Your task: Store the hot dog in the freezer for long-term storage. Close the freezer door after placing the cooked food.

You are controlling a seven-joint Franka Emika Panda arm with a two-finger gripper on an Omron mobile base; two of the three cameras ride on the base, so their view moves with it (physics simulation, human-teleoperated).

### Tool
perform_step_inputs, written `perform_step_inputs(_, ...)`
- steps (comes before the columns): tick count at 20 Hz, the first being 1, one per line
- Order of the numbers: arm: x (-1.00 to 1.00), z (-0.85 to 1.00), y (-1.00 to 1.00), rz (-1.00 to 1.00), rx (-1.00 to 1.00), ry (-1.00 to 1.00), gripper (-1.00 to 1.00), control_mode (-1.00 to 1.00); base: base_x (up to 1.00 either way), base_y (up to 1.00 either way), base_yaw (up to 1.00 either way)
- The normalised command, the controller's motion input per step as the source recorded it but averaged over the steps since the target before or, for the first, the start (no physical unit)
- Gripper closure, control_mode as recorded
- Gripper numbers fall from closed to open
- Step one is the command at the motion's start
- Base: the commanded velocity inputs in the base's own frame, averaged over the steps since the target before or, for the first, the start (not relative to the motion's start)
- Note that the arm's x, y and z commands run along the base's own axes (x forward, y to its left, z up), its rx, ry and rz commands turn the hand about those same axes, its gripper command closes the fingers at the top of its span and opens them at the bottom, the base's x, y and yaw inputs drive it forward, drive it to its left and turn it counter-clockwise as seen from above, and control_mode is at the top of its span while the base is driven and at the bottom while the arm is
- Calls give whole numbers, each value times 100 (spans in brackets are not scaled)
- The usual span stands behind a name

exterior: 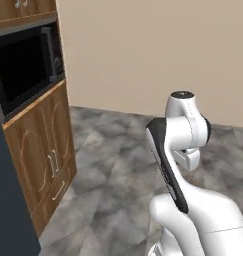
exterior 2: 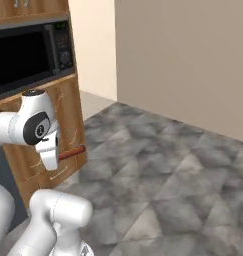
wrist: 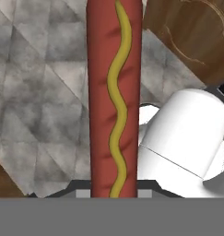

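Note:
The hot dog point(wrist: 114, 92) is a reddish-brown sausage with a wavy yellow mustard line, and it runs straight up the middle of the hand view. My gripper point(wrist: 114, 188) is shut on its lower end, above the grey stone floor. In the right base view the hot dog point(exterior 2: 73, 152) sticks out sideways from the hand point(exterior 2: 49, 150) in front of the wooden cabinet. A dark blue-grey slab of the freezer point(exterior: 4, 200) stands at the left edge of the left base view. The freezer door is out of view.
A black microwave point(exterior 2: 28, 55) sits in a niche of the brown wooden cabinet point(exterior: 43, 150) right of the freezer. A beige wall point(exterior 2: 183, 60) closes the far side. Grey stone floor point(exterior 2: 163, 170) spreads to the right of the base.

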Motion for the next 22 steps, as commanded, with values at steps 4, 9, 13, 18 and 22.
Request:
perform_step_inputs(4, 0, 0, 0, 0, 0, 0, 100, 100, 56, 0, 83)
perform_step_inputs(9, 0, 0, 0, 0, 0, 0, 100, 100, 44, 0, 90)
perform_step_inputs(13, 0, 0, 0, 0, 0, 0, 100, 100, 20, 0, 91)
perform_step_inputs(18, 0, 0, 0, 0, 0, 0, 100, 100, 3, 8, 86)
perform_step_inputs(22, 0, 0, 0, 0, 0, 0, 100, 100, 36, -2, 86)
